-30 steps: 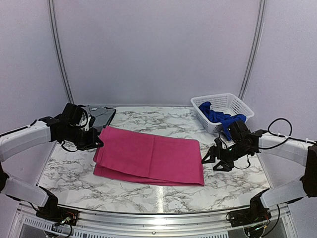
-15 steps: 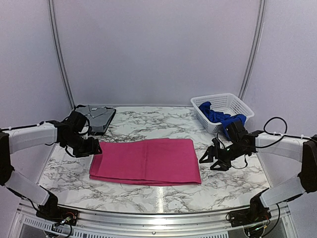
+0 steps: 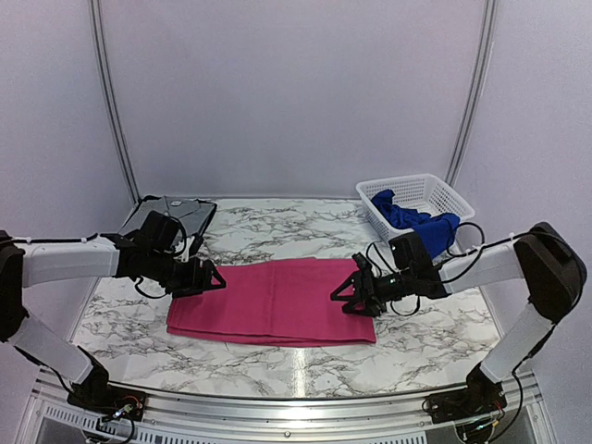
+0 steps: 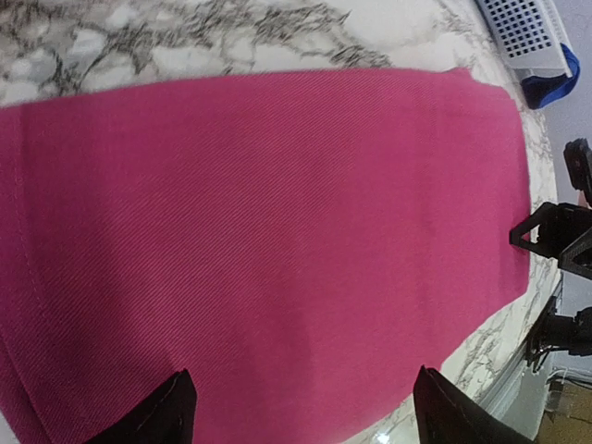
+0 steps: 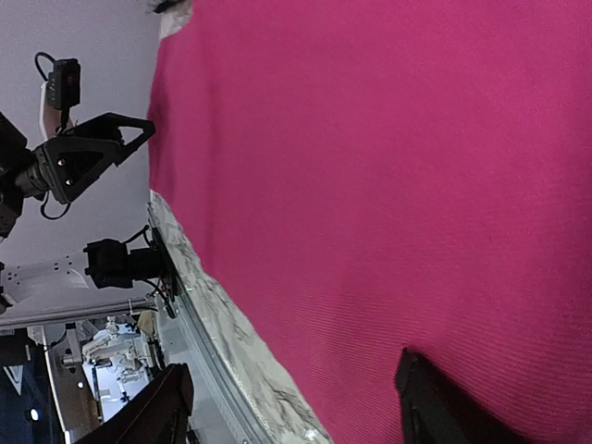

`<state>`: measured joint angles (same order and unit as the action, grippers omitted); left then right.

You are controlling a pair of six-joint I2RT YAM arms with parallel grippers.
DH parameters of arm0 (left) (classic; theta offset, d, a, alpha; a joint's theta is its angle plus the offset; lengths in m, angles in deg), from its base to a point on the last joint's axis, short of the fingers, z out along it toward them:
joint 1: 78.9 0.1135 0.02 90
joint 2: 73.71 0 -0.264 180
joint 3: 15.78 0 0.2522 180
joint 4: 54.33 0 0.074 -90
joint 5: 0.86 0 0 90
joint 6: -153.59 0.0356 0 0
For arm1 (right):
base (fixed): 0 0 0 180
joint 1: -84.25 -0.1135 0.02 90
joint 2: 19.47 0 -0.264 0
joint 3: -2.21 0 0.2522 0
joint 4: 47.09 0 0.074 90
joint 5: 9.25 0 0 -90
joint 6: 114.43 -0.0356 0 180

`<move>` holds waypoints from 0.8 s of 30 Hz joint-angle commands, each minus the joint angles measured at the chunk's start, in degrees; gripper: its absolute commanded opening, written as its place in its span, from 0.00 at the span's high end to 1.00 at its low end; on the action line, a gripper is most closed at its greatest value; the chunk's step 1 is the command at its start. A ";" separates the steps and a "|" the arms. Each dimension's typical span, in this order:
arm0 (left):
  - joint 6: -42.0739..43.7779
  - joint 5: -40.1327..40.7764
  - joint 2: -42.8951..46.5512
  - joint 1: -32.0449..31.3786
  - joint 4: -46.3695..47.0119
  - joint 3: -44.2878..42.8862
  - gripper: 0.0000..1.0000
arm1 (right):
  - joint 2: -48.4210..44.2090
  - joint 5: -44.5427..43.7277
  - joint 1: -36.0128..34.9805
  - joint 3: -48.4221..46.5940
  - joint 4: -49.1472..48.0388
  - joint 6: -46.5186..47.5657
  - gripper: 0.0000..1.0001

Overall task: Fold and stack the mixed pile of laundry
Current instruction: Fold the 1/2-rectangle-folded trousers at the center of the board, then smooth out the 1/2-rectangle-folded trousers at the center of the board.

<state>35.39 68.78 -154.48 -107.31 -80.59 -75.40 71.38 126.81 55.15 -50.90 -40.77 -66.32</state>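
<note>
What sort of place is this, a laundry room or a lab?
Likely a robotics lab booth: plain pale panels enclose a marble-pattern table, and a left arm and right arm are mounted on the metal rail at its near edge.

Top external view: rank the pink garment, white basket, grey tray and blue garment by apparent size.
1. pink garment, clearly largest.
2. white basket.
3. grey tray and blue garment: too close to rank, since the tray is partly hidden and the garment is bunched.
</note>
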 commanded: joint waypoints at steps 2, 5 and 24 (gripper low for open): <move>-2.73 -1.28 -3.69 3.07 5.57 5.84 0.14 | 5.99 3.64 0.74 10.67 -18.82 -7.49 0.26; -1.15 0.07 -3.98 5.57 4.01 8.37 0.11 | 5.59 5.17 0.86 18.24 -24.73 -11.83 0.26; 7.47 5.00 -4.68 5.83 -1.77 -4.84 0.01 | 15.62 -1.09 6.33 -19.82 2.82 5.37 0.28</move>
<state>42.16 71.20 -156.97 -101.80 -80.26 -78.29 81.89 128.19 60.52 -68.65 -42.50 -64.31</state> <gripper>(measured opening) 0.988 0.727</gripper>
